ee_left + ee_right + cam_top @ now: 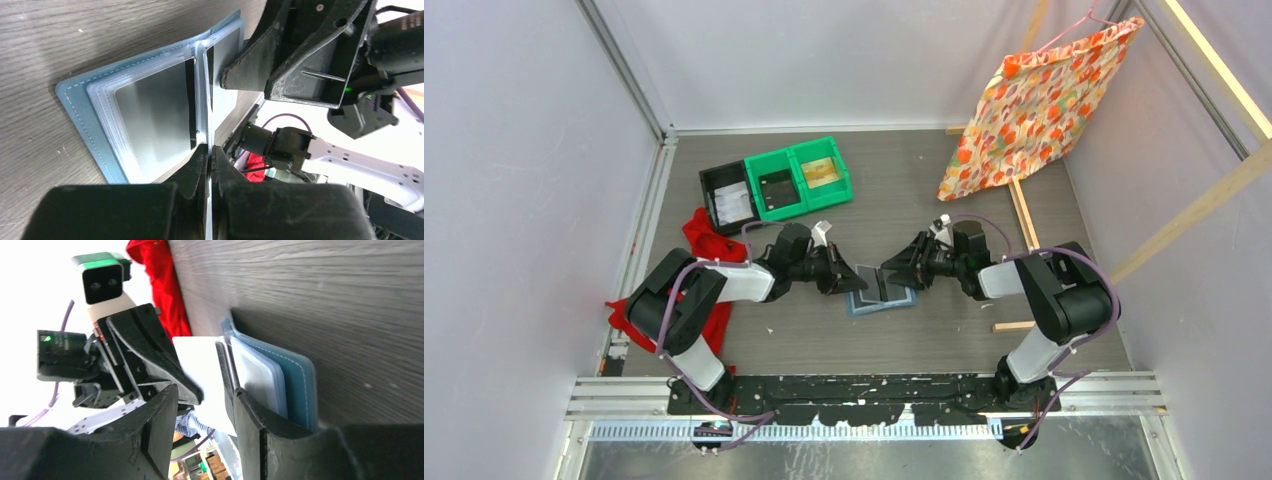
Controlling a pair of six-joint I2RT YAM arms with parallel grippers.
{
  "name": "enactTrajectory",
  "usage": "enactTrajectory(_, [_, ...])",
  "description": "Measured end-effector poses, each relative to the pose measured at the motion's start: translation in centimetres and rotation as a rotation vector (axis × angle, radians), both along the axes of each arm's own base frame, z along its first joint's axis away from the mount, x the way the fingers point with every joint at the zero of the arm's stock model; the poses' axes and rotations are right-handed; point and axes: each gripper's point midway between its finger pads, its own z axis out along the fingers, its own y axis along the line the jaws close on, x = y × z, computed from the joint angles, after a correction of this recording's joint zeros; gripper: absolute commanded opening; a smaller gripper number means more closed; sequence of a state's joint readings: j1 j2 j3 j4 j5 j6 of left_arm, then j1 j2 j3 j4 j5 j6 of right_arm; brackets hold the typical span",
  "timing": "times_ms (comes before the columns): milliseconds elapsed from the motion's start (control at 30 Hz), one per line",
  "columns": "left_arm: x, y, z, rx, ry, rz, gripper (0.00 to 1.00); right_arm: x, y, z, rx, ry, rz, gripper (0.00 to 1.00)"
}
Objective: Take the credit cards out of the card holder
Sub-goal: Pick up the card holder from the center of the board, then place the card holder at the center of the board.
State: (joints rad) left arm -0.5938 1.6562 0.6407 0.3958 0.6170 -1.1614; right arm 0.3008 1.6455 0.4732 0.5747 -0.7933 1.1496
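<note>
Left gripper [210, 150] pinching an upright clear sleeve of the light-blue bifold card holder [879, 298] lying open mid-table between both arms, while the right gripper [205, 405], jaws parted, straddles a pale grey credit card [202, 370].

The overhead view is evenly and softly lit, sharp across the dark tabletop [904, 340], with only faint shadows under the arms. Both wrist views are blown out to white beyond the tabletop edge, and the near black fingers [195, 170] are soft and out of focus. The plastic sleeves of the card holder [150, 120] carry a dull grey sheen.
</note>
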Motion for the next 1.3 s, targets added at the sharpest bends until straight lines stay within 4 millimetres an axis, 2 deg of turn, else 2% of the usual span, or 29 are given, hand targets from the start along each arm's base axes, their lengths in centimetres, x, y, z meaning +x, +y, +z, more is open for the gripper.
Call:
enactTrajectory(167, [-0.2, 0.3, 1.3, -0.068, -0.022, -0.003, 0.01, 0.0, 0.8, 1.6, 0.096, -0.021, 0.034, 0.50])
enactTrajectory(400, [-0.4, 0.3, 2.4, -0.117, -0.061, -0.009, 0.01, -0.6, 1.0, 1.7, 0.136, -0.005, 0.072, 0.48])
enactTrajectory(600, [-0.1, 0.3, 3.1, -0.145, -0.067, 0.001, 0.01, -1.1, 1.0, 1.4, 0.127, -0.002, 0.095, 0.43])
enactTrajectory(833, [0.6, 0.1, 4.2, -0.217, -0.079, 0.019, 0.00, -1.4, 1.2, 3.2, 0.205, -0.040, 0.121, 0.37])
enactTrajectory(1067, [1.2, 0.1, 5.0, -0.257, -0.096, 0.031, 0.01, -0.8, 1.4, 3.3, 0.310, 0.003, 0.107, 0.21])
enactTrajectory(1300, [1.3, 0.2, 5.7, -0.284, -0.109, 0.030, 0.01, -0.8, 1.4, 4.3, 0.348, -0.004, 0.107, 0.22])
